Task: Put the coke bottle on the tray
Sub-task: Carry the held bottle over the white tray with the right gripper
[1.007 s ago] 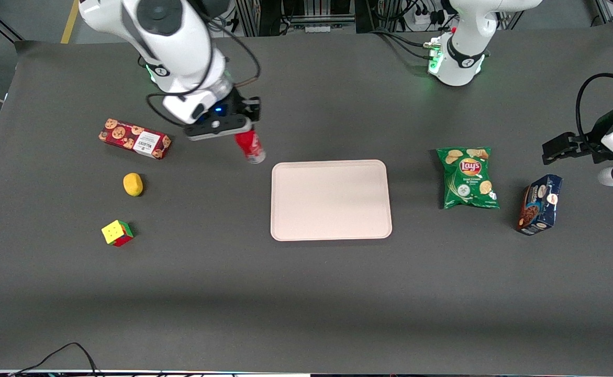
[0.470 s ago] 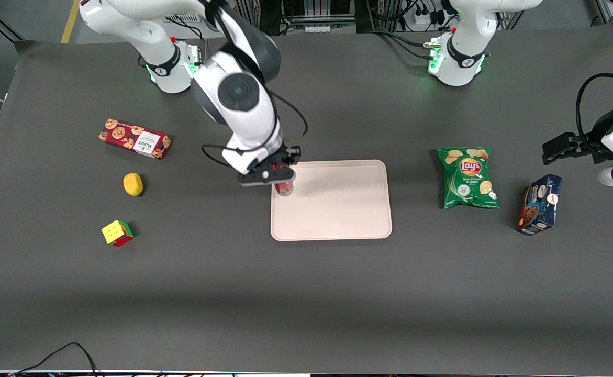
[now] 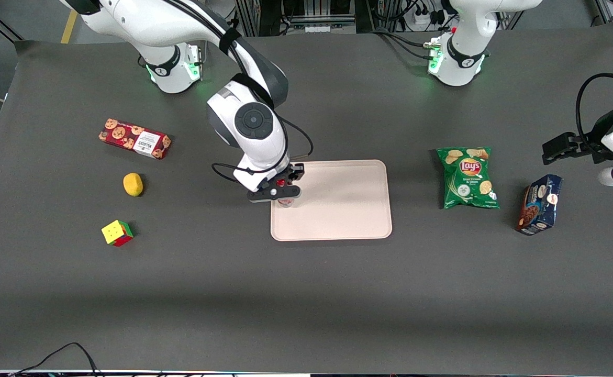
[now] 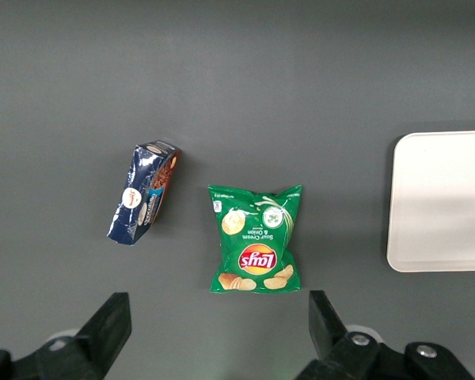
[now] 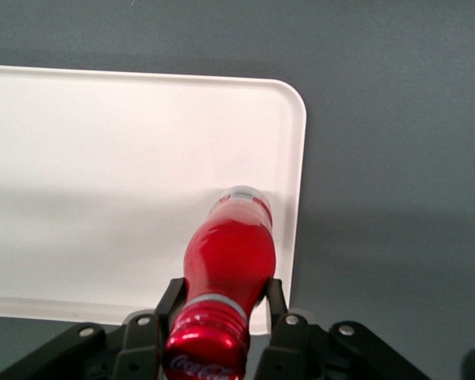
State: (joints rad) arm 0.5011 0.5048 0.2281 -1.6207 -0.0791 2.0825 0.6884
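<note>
My right gripper is shut on the coke bottle, a small red bottle with a red cap. It holds the bottle upright by the neck over the tray, just inside the tray's rim at the working arm's end. In the right wrist view the fingers clamp the bottle below its cap, and its clear base is at or just above the tray's surface near a rounded corner. I cannot tell whether the base touches. The tray's edge also shows in the left wrist view.
A red cookie box, a yellow fruit and a colour cube lie toward the working arm's end. A green Lay's bag and a dark blue box lie toward the parked arm's end.
My gripper carried the bottle from above the bare table near the cookie box over to the tray. The bottle went from tilted to upright and is now lower, inside the tray's rim.
</note>
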